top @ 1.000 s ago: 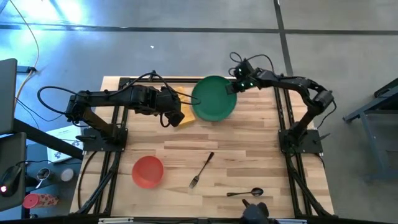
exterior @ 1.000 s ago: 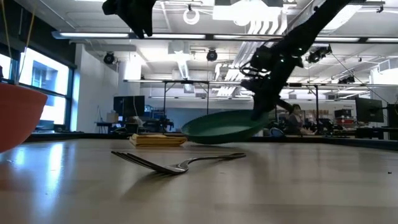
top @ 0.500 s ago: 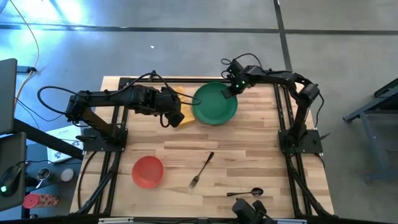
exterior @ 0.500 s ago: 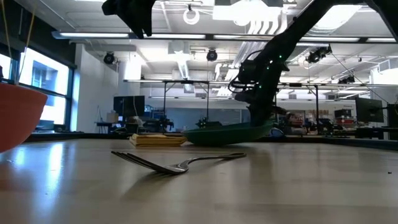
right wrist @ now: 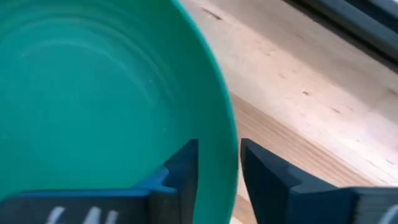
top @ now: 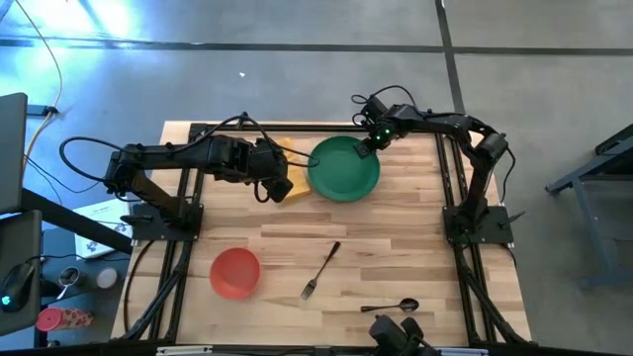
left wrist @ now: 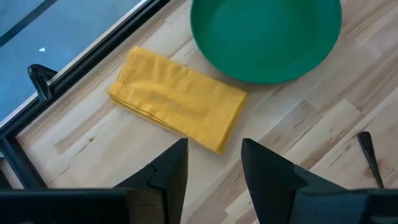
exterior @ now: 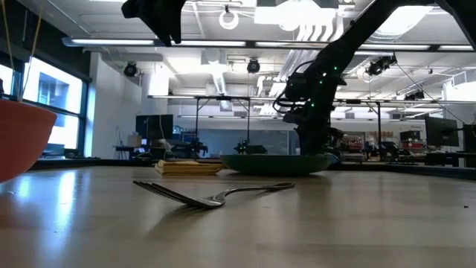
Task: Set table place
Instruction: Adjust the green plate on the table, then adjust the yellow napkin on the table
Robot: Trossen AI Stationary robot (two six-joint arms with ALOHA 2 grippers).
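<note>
One second back the green plate (exterior: 277, 161) hung tilted; it now lies flat on the worktop (top: 396, 237) beside the napkin (left wrist: 179, 107), right gripper (right wrist: 217, 163) opening around its rim. Left gripper (left wrist: 214, 163) hovers spread.

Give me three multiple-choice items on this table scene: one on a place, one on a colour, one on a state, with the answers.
1. The yellow napkin lies: A) beside the green plate B) inside the red bowl C) under the spoon
2. The bowl is: A) blue B) red C) white
3. The right gripper is: A) lifted far above the table B) straddling the plate's rim C) holding the fork

Answers: 1 A, the high view shows them side by side. 2 B, plain from above. 3 B, the right wrist view shows one finger on each side of the rim.
</note>
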